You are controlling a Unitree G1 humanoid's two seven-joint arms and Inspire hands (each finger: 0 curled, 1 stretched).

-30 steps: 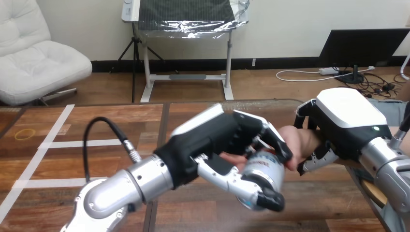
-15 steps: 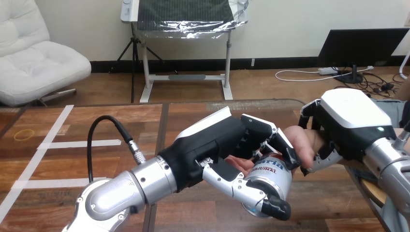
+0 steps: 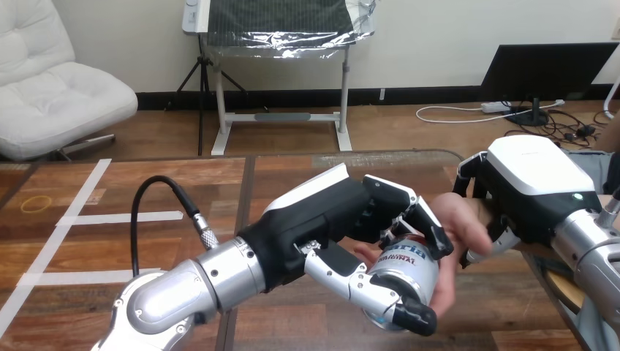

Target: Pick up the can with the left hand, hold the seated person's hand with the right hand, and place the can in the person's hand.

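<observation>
A silver can (image 3: 404, 269) with red and blue print sits in my left hand (image 3: 343, 219), whose fingers and thumb curl round it above the table's right half. The person's hand (image 3: 455, 241) lies against the can's right side, its fingers wrapping down around the can. My right hand (image 3: 523, 186) sits at the person's wrist from the right, its fingers curled round the wrist.
The wooden table (image 3: 146, 241) carries white tape lines (image 3: 80, 219) on its left part and a yellow ring mark (image 3: 36, 202) at far left. The table's right edge (image 3: 545, 278) runs under my right forearm.
The person's fingers have closed further down around the can's right side. My left hand has moved the can slightly right and lower into that hand. My right hand has stayed at the wrist.
</observation>
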